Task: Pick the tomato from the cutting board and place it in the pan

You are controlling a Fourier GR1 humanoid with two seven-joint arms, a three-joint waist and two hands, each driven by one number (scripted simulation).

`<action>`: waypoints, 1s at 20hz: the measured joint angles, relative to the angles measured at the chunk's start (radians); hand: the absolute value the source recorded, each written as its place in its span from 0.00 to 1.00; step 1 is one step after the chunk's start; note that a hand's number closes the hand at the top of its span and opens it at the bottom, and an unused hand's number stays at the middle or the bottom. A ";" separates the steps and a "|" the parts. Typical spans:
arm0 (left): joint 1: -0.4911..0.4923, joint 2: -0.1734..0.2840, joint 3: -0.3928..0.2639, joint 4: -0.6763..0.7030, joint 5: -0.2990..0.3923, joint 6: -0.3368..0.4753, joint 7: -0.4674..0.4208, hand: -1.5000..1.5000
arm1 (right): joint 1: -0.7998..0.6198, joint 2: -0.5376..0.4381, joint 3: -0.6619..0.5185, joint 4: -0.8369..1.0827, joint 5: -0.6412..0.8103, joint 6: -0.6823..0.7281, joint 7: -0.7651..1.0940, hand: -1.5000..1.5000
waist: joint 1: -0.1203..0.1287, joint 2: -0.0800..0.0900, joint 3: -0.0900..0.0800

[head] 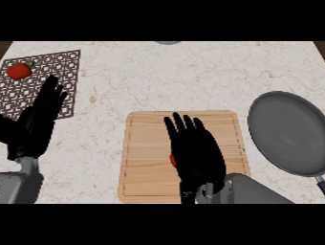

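Pale marble counter (158, 76) lay under both black hands; the right hand (196, 152), fingers straight, covered the small red tomato (173, 160) on the rectangular wooden cutting board (146, 158). Curl around it before lifting toward the round grey pan (292, 134) rightward; the left hand (35, 122) rested open

wood cutting board (147, 143), matt metal pan (292, 133), marble counter (193, 76)

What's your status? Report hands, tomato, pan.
Right hand open, fingers straight, over the cutting board, covering most of the tomato. Left hand open, resting at left. Pan sits right of the board, nothing between them.
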 measured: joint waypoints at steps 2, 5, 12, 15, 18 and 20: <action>0.008 -0.001 -0.001 -0.003 -0.003 -0.004 -0.005 0.50 | -0.010 0.028 -0.008 0.052 0.009 0.006 -0.002 0.00 | 0.001 0.001 0.000; 0.012 -0.005 -0.001 -0.004 -0.007 -0.004 -0.008 0.50 | -0.022 0.050 -0.027 0.102 0.022 0.018 -0.003 0.00 | -0.001 0.000 0.000; 0.019 -0.008 0.011 -0.015 -0.009 -0.010 -0.001 0.50 | -0.008 0.099 -0.056 0.189 0.081 0.034 -0.023 0.00 | -0.003 0.001 0.001; 0.004 -0.010 0.013 -0.013 -0.009 -0.013 0.018 0.50 | -0.002 0.108 -0.078 0.249 0.110 0.039 -0.054 0.00 | -0.002 0.002 0.001; 0.008 -0.013 0.016 -0.011 -0.018 -0.018 0.010 0.50 | 0.031 0.120 -0.080 0.273 0.139 0.046 -0.078 0.00 | -0.004 0.002 0.001; 0.004 -0.021 0.015 -0.014 -0.024 -0.016 0.014 0.50 | 0.044 0.137 -0.088 0.287 0.160 0.051 -0.092 0.00 | -0.004 0.002 0.001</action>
